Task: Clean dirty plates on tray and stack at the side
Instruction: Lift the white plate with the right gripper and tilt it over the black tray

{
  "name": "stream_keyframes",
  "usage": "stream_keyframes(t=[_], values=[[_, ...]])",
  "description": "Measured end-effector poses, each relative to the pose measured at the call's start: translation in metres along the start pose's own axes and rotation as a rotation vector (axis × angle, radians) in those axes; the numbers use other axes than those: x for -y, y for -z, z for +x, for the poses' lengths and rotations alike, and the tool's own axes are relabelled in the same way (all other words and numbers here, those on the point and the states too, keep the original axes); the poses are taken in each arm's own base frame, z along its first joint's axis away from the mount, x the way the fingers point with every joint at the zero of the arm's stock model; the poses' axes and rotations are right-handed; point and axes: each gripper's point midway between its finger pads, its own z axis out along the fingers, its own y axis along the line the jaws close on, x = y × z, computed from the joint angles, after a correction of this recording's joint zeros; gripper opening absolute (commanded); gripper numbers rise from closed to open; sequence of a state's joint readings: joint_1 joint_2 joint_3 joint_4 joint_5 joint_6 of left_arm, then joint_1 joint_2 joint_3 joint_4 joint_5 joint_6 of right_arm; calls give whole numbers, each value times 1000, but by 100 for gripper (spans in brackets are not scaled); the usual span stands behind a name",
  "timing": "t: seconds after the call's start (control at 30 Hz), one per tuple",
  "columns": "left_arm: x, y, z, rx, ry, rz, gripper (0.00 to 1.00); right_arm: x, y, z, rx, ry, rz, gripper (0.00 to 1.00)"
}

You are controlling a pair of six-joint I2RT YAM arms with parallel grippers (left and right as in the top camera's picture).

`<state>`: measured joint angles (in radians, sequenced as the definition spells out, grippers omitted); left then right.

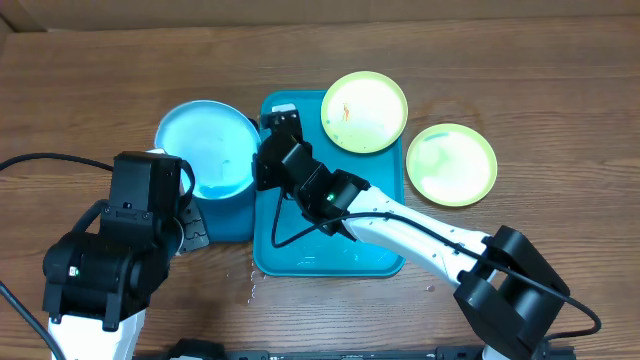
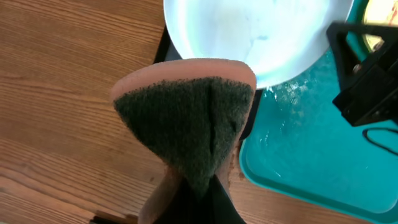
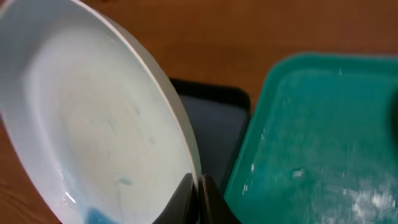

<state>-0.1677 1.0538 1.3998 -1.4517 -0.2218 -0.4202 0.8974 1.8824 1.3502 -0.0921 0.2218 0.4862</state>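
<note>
My right gripper (image 3: 198, 193) is shut on the rim of the light-blue plate (image 1: 205, 150), holding it tilted over the dark-blue tray (image 1: 228, 218) just left of the turquoise tray (image 1: 330, 250). My left gripper (image 2: 200, 205) is shut on a sponge (image 2: 186, 124), dark green scouring face up, beside that plate (image 2: 249, 31). A lime-green plate (image 1: 364, 110) with orange smears rests on the tray's far right corner. A second lime-green plate (image 1: 451, 164) lies on the table to the right of the tray.
The turquoise tray's floor (image 2: 311, 162) is wet with droplets and foam. The dark-blue tray (image 3: 211, 124) sits against its left rim. Bare wood table lies around. The right arm stretches diagonally over the turquoise tray.
</note>
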Motion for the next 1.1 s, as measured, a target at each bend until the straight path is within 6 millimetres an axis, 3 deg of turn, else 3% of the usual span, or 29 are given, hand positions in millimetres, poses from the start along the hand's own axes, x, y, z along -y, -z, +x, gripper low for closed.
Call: stream_keyframes(t=[0.4,0.57,0.77,0.9,1.1], values=[[0,-2,1,-5,-1,-2,4,-25,11,-66,300,377,-13,4],[0,-4,2,-9,-2,-4,4,-41,29,-96,463,514,49,4],[1,-5,1,-6,-1,-3,4,-66,63,-127,667,675,164,4],[1,-5,1,-6,-1,-3,4,-75,83,-140,755,741,236,4],[1,-5,1,-5,-1,-2,4,-75,92,-148,793,792,293,4]])
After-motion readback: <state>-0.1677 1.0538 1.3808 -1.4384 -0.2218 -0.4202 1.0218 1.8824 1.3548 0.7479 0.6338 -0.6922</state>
